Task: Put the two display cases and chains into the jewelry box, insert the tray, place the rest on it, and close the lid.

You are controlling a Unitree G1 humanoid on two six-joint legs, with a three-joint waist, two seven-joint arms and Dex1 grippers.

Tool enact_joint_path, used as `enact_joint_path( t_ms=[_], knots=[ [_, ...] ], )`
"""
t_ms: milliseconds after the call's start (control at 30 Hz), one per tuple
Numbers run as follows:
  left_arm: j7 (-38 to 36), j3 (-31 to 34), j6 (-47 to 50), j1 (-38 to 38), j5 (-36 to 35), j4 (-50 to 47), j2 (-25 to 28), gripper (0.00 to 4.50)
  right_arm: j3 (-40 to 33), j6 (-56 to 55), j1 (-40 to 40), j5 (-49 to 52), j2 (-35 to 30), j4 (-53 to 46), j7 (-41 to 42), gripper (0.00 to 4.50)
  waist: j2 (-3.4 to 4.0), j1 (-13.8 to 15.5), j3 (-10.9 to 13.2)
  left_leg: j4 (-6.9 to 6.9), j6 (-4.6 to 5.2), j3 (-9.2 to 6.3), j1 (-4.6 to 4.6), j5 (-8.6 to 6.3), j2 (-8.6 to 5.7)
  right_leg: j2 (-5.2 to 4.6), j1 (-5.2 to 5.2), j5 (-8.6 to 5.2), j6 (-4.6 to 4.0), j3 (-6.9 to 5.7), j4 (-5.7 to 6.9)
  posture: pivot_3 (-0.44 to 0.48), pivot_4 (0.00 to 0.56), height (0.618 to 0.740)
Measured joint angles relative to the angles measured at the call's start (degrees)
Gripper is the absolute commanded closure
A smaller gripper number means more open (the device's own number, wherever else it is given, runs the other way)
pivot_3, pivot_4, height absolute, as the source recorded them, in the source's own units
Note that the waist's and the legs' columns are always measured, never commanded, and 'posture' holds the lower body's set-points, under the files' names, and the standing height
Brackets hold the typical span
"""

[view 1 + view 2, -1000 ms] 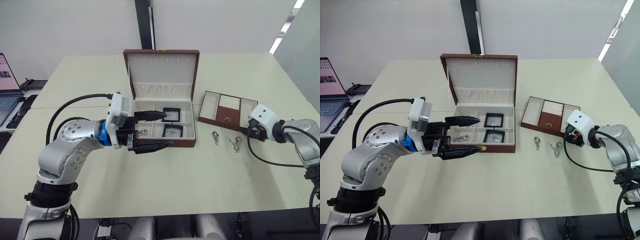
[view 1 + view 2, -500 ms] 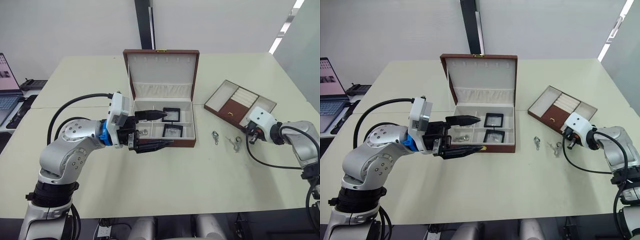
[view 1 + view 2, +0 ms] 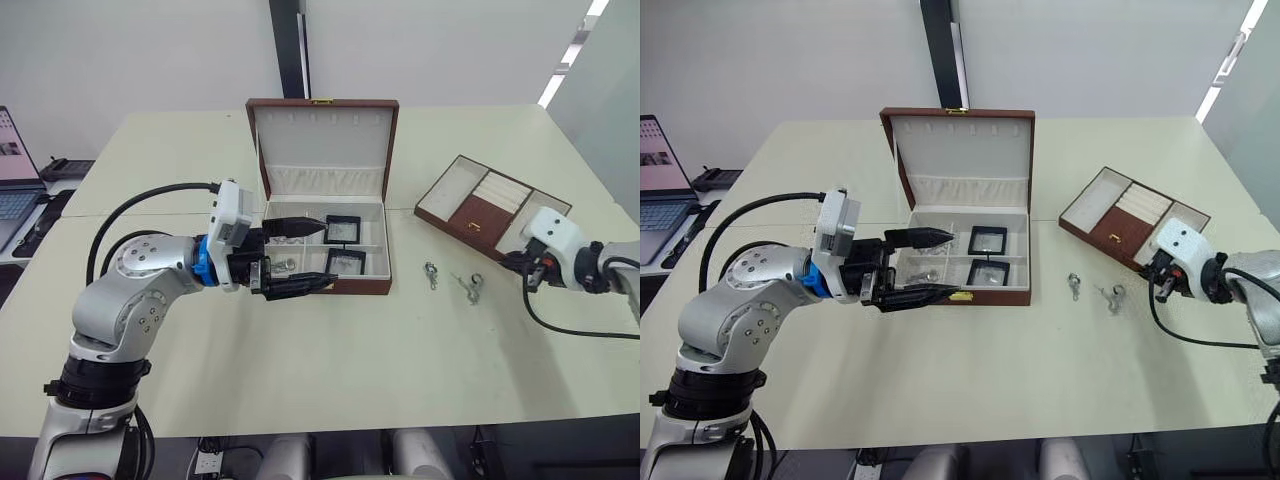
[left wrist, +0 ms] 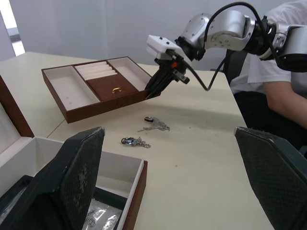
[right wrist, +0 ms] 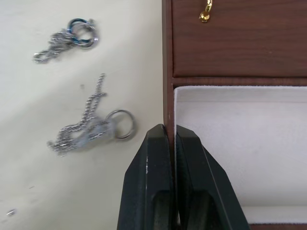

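Observation:
The brown jewelry box stands open mid-table with its lid upright. Two black-framed display cases lie in its right compartments, and silver chains in a left one. My left gripper hangs open over the box's front left part. The brown tray with white compartments sits askew to the right. My right gripper is shut on its edge wall. Whether the tray is clear of the table I cannot tell. Two silver ring-and-chain pieces lie on the table in front of the tray, to the right of the box.
A laptop and dark items sit on a side table at the far left. A person in a white shirt is beyond the table's right side. Bare tabletop stretches in front of the box.
My right gripper has shut on the tray's edge and drawn it to the right, turning it askew. My left gripper stayed open and shifted slightly left.

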Motion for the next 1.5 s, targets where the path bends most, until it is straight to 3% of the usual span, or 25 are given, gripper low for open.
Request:
enact_joint_path(
  t_ms=[367,567,667,800,1100,1300,1500],
  knots=[
    [-2.9,5.6,-1.7,3.3,2.1,4.7,7.6,0.0,-16.8,11.0,18.5,10.9,-10.2,-23.5,8.7,4.47,-0.01,0.0,0.0,-0.01,0.07,0.02,0.01,-0.04,0.02,0.03,0.02,0.0,0.0,-0.03,0.01,0.0,0.15,0.74],
    [-5.3,8.7,-2.0,7.2,2.1,4.4,11.0,0.0,-20.0,13.4,20.0,15.8,-13.5,-31.9,12.0,4.47,-0.02,0.0,0.0,0.0,0.09,0.01,0.01,-0.05,0.02,0.02,0.06,0.0,0.01,-0.09,-0.01,0.0,0.15,0.74],
    [-5.8,9.5,-2.1,8.0,2.1,4.4,11.3,0.0,-19.0,13.7,16.6,18.2,-15.2,-33.1,12.0,4.47,0.01,0.0,0.1,0.0,0.21,0.01,0.01,-0.12,0.03,0.01,0.06,0.0,0.01,-0.11,-0.01,0.0,0.15,0.74],
    [-5.8,10.2,-2.9,8.9,2.8,4.5,12.1,0.0,-10.0,15.3,3.8,21.1,-14.6,-33.7,9.6,4.47,0.01,-0.4,0.1,-0.02,0.2,-0.02,0.05,-0.11,0.08,0.02,0.03,0.0,0.0,-0.08,-0.02,0.0,0.15,0.74],
    [-7.2,12.4,-5.4,11.6,5.5,7.1,14.8,0.0,15.3,19.5,-19.6,16.9,-4.4,-27.7,4.9,4.47,0.01,-0.2,0.2,-0.01,0.0,-0.07,-0.25,0.0,0.04,-0.02,-0.34,0.0,0.0,-0.03,0.02,0.0,0.15,0.74],
    [-8.5,13.2,-7.2,12.9,6.9,8.5,16.0,0.0,25.6,19.7,-27.2,11.2,3.1,-20.6,3.9,4.47,0.01,-0.2,0.2,-0.01,0.0,-0.11,-0.33,0.0,0.03,-0.01,-0.44,0.0,0.0,-0.05,0.05,0.0,0.15,0.74],
    [-9.6,13.5,-8.7,14.2,7.7,8.8,16.2,0.0,31.3,16.9,-30.6,5.9,8.8,-14.5,4.0,4.47,0.01,-0.2,0.2,-0.01,0.0,-0.12,-0.34,0.0,0.03,-0.01,-0.47,0.0,0.0,-0.05,0.07,0.0,0.15,0.74]
  ],
)
